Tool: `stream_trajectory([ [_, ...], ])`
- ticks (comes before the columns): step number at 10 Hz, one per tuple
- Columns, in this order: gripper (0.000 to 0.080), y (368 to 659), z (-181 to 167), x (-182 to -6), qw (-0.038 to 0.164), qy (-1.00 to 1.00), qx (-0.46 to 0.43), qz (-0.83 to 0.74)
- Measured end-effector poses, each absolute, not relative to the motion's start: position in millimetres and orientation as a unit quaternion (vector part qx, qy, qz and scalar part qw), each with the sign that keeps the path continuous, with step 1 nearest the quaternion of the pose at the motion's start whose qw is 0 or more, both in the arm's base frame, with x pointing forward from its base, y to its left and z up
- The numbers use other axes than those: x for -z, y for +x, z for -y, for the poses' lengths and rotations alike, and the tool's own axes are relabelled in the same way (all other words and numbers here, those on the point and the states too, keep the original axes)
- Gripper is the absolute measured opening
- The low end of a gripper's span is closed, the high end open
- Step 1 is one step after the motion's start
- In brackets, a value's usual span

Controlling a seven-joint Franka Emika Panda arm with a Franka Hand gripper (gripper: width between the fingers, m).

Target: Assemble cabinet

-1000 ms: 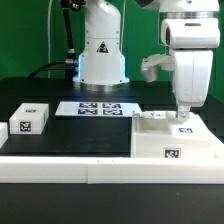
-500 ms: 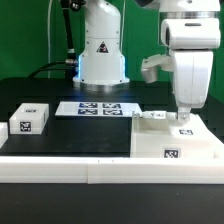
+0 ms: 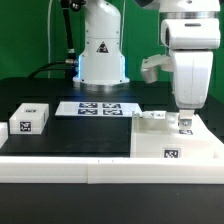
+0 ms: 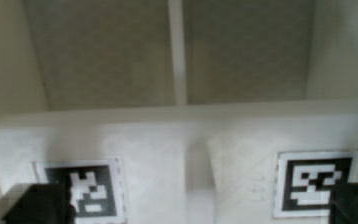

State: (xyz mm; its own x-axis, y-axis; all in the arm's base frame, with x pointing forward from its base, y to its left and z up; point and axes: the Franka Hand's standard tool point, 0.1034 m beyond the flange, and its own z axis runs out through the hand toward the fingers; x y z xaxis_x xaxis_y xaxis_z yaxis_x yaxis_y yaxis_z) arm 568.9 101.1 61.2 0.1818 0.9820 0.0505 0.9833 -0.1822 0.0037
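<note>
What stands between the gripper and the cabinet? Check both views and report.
Nothing visible. In the exterior view the gripper is right at the top of the cabinet. In the wrist view only the cabinet's tagged white surface shows between the fingers. The marker board lies well off to the exterior view's left.

To the cabinet's (image 3: pixel 170 146) left in the exterior view, you have a broad stretch of bare black table (image 3: pixel 85 137) to pass over. The only things on it are the flat marker board (image 3: pixel 98 108), lying behind that stretch, and a small white tagged block (image 3: pixel 28 121) well apart from the cabinet at the far left. Straight above the cabinet the room is taken by the gripper (image 3: pixel 184 124), which hangs close over its top with fingers spread. The robot base (image 3: pixel 101 55) stands tall behind and left of the cabinet, and a low white rim (image 3: pixel 60 169) runs along the table just in front of it.
</note>
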Motion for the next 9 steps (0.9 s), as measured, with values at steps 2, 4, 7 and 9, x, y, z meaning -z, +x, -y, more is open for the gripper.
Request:
stream_trajectory([
  [2,0.0795,569,-101,-61.2,0.015,-0.769,0.02,0.639],
  [4,0.0795,550,-97,-77.8,0.008,-0.766,0.016,0.643],
  [7,0.0798,496,-90,-88.0,0.004,-0.762,-0.001,0.647],
  [9,0.0798,502,-90,-86.9,0.004,-0.763,0.001,0.646],
])
